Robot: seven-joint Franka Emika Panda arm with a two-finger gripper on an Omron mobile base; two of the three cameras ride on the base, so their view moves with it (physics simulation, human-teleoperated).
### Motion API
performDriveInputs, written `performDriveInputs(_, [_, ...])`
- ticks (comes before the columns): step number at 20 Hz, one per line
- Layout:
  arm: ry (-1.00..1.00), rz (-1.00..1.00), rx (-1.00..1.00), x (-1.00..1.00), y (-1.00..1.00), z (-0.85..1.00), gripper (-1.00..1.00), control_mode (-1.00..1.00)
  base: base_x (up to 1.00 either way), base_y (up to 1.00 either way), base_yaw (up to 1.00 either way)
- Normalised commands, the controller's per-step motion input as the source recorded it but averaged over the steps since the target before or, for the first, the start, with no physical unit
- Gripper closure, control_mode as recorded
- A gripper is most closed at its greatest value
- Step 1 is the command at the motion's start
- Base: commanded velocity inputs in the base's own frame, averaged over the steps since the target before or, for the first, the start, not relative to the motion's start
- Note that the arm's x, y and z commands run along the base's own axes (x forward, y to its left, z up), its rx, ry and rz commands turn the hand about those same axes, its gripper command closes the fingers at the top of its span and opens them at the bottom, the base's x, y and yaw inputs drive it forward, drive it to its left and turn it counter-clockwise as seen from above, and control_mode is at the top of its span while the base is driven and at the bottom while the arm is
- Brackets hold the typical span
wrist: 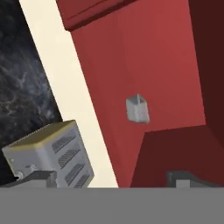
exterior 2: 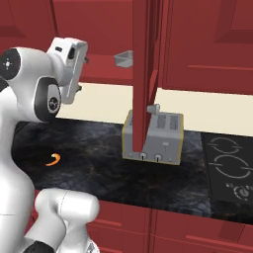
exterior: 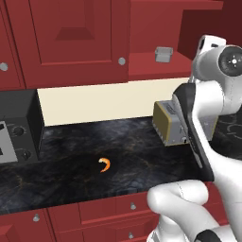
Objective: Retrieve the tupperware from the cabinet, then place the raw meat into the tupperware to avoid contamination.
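The tupperware (exterior: 163, 54) (exterior 2: 123, 59) (wrist: 138, 109), a small grey open box, stands on the red inner shelf of the open cabinet (exterior: 156, 67). My gripper (wrist: 111, 179) is open, with nothing between its fingertips (wrist: 38, 177). It hangs in front of the shelf, some way short of the box and pointing at it. The hand (exterior 2: 70, 64) sits at shelf height, left of the box. The raw meat (exterior: 105, 165) (exterior 2: 53, 159), a tiny orange crescent, lies on the dark counter well below and to the left.
A silver four-slot toaster (exterior: 171, 124) (exterior 2: 154, 137) (wrist: 52, 153) stands on the counter under the open shelf. The open cabinet door (exterior 2: 146, 74) hangs edge-on just right of the box. A black appliance (exterior: 16, 127) sits at far left, a stovetop (exterior 2: 230, 163) at right.
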Motion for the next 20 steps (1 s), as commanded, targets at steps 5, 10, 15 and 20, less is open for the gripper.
performDriveInputs(5, [0.01,0.0,0.3,0.08,-0.16,0.02,-1.0,-1.0,0.0,0.0,0.0])
performDriveInputs(10, [0.0,-0.02,0.16,0.28,0.0,0.18,-1.0,-1.0,0.0,0.0,0.0])
performDriveInputs(15, [0.0,0.0,0.01,0.48,0.0,-0.04,-1.0,-1.0,0.0,0.0,0.0])
performDriveInputs(20, [0.0,0.0,0.0,0.63,-0.02,-0.21,-1.0,-1.0,0.0,0.0,0.0])
